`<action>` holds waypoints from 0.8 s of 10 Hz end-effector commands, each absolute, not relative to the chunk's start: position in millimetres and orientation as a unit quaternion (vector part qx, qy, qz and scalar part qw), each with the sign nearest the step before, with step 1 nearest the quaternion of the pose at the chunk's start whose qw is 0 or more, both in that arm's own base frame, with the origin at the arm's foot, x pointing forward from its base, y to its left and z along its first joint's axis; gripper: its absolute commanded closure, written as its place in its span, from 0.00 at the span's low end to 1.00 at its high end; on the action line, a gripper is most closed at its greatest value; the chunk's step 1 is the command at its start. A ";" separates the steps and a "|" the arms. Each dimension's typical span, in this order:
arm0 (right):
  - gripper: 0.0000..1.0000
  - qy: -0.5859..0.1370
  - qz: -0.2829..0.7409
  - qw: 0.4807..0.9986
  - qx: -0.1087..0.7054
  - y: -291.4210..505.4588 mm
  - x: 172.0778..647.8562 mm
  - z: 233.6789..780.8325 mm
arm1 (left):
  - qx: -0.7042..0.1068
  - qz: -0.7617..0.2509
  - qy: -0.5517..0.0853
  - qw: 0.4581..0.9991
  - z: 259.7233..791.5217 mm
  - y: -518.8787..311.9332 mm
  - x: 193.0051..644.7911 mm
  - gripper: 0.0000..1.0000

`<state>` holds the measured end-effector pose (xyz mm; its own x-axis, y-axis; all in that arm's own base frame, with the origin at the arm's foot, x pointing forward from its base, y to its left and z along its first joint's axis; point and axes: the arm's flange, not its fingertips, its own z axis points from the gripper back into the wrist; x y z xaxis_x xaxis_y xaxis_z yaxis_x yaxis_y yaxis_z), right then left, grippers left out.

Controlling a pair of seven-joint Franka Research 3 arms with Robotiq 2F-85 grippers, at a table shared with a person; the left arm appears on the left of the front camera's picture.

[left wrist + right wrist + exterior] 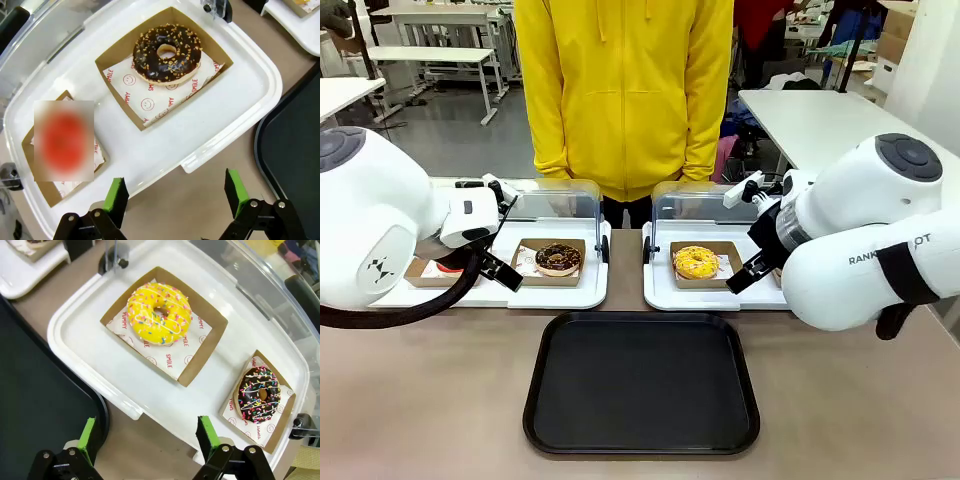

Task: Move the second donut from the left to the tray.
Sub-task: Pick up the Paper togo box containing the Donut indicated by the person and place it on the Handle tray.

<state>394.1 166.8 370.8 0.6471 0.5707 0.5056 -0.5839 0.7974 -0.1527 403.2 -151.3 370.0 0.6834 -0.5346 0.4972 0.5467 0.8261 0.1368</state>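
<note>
**Lining up on the chocolate donut**

My left gripper (176, 194) hangs wide open, holding nothing, just short of the white tray (240, 100). The chocolate donut (167, 52) sits there in its brown box (120, 94). Next I must reach forward, drop down and pinch it. Then I carry it to the black tray (640, 385).

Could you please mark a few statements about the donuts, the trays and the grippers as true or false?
1. The chocolate crumb donut lies in its cardboard tray on the left white tray. True.
2. The black tray holds a donut. False: it is bare.
3. The left gripper is open and holds nothing. True.
4. The yellow donut shares a white tray with the chocolate crumb donut. False: its neighbour is the sprinkled donut.
5. The right gripper is shut on the yellow donut. False: it is open, short of it.
</note>
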 end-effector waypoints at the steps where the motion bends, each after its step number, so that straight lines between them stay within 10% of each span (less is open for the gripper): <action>1: 0.00 -0.274 0.318 0.907 0.012 166.8 394.1 370.8 | -0.011 -0.295 -0.267 0.917 370.1 -151.3 403.2 0.00; 8: 0.00 -0.274 0.318 0.907 0.012 166.8 394.1 370.8 | -0.011 -0.295 -0.267 0.917 370.1 -151.3 403.2 0.00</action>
